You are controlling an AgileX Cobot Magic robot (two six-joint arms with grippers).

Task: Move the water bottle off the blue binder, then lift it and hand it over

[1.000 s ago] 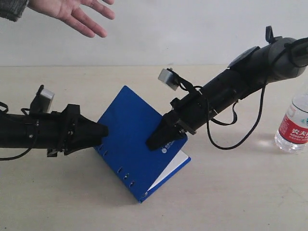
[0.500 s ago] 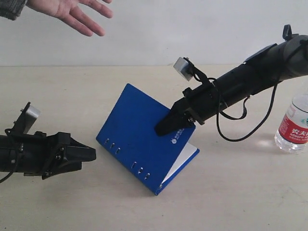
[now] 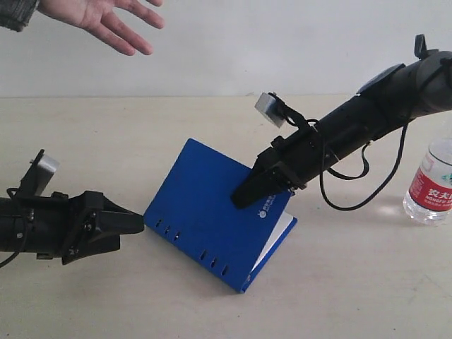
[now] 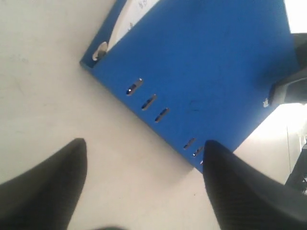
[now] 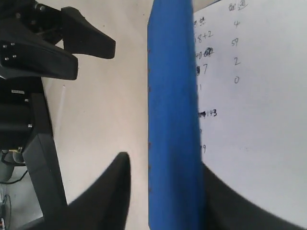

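Beige tabletop (image 3: 212, 120) carries the blue binder (image 3: 205, 205), tipped up on its near slotted edge. The right gripper (image 3: 244, 199) straddles its raised cover, fingers partly apart with a gap on one side, so we judge it props rather than pinches. We see the left gripper (image 3: 134, 224) low just left of the binder, fingers spread wide and empty, while the water bottle (image 3: 429, 185) stands upright at the right, well apart from the binder, and a person's open hand (image 3: 106, 18) waits far left, likely for the handover.

A pale beige table (image 3: 353, 296) spreads from near to far, meeting a plain white wall (image 3: 247, 49), and a white sheet (image 5: 254, 120) bears handwritten numbers.
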